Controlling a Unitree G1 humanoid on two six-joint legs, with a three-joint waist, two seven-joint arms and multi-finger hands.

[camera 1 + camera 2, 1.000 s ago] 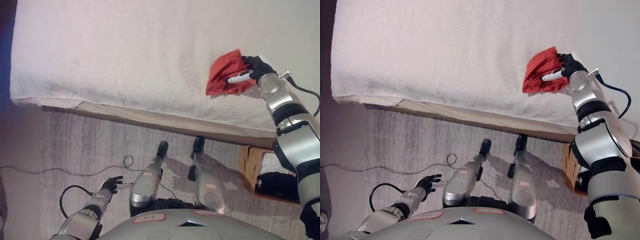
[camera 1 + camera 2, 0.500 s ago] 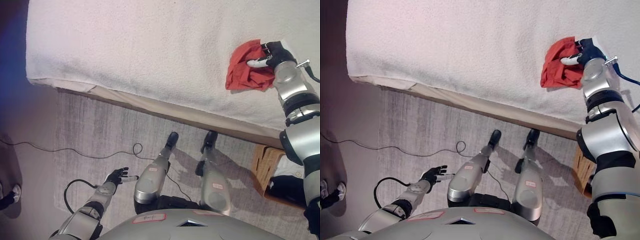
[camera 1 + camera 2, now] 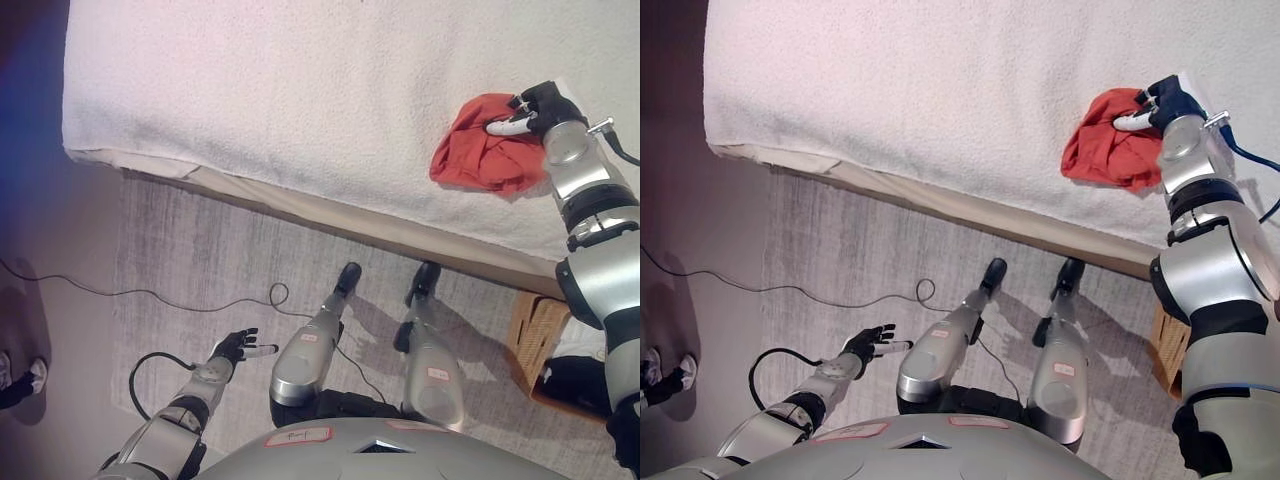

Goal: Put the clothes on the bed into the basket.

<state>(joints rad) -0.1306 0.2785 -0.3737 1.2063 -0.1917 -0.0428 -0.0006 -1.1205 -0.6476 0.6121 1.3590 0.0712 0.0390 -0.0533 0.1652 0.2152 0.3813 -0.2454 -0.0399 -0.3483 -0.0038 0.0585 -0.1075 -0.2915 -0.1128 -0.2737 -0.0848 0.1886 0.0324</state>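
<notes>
A crumpled red cloth [image 3: 478, 157] lies on the white bed [image 3: 300, 90], near its front edge at the right. My right hand [image 3: 535, 108] sits at the cloth's upper right corner, fingers curled into the fabric, one white-tipped finger lying across it. Low over the floor at the lower left hangs my left hand [image 3: 236, 348], fingers spread and empty. The wicker basket [image 3: 532, 325] stands on the floor at the right, under the bed's edge, partly hidden behind my right arm. In the right eye view only a sliver of the basket [image 3: 1164, 340] shows.
Dark and white clothing [image 3: 577, 372] lies in the basket. A grey rug [image 3: 200, 250] covers the floor in front of the bed. A thin cable [image 3: 150, 297] runs across the rug. A person's shoe [image 3: 14, 378] shows at the far left edge.
The camera has shifted, so the whole scene sits differently. My right hand has closed on the red cloth, which now spreads out more to the lower left of the hand. The left hand is unchanged.
</notes>
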